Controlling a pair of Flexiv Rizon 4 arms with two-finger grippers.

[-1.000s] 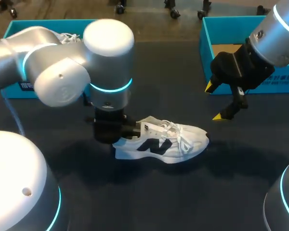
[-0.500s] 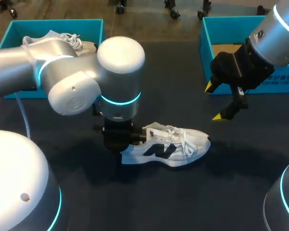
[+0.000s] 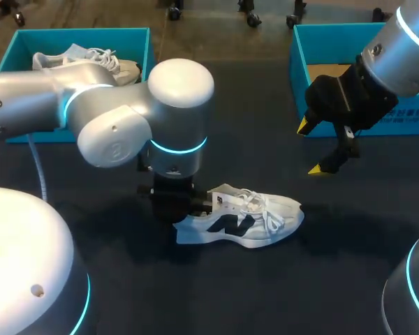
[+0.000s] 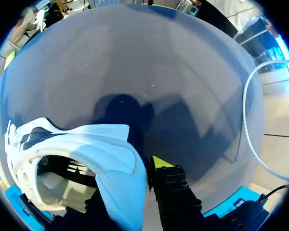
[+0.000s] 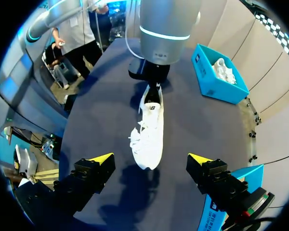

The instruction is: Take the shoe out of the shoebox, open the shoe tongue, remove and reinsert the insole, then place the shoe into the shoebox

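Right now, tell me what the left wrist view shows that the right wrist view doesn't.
Left wrist only: the white sneaker's open inside, and its heel wall between the left gripper's fingers, one yellow tip against the outside. Right wrist only: the sneaker's full length with its laces, the left arm over its heel, a teal shoebox holding another white shoe, and the open right gripper with the toe ahead of it. Both: the sneaker on the dark table.

- Lost the heel of the shoe (image 3: 241, 220) beneath the left arm (image 3: 126, 118) in the head view.
- Saw only one fingertip (image 4: 159, 161) of the left gripper (image 4: 137, 168) in its wrist view, the other behind the heel.
- Found the right shoebox (image 3: 299, 63) half covered by the right arm (image 3: 398, 56).
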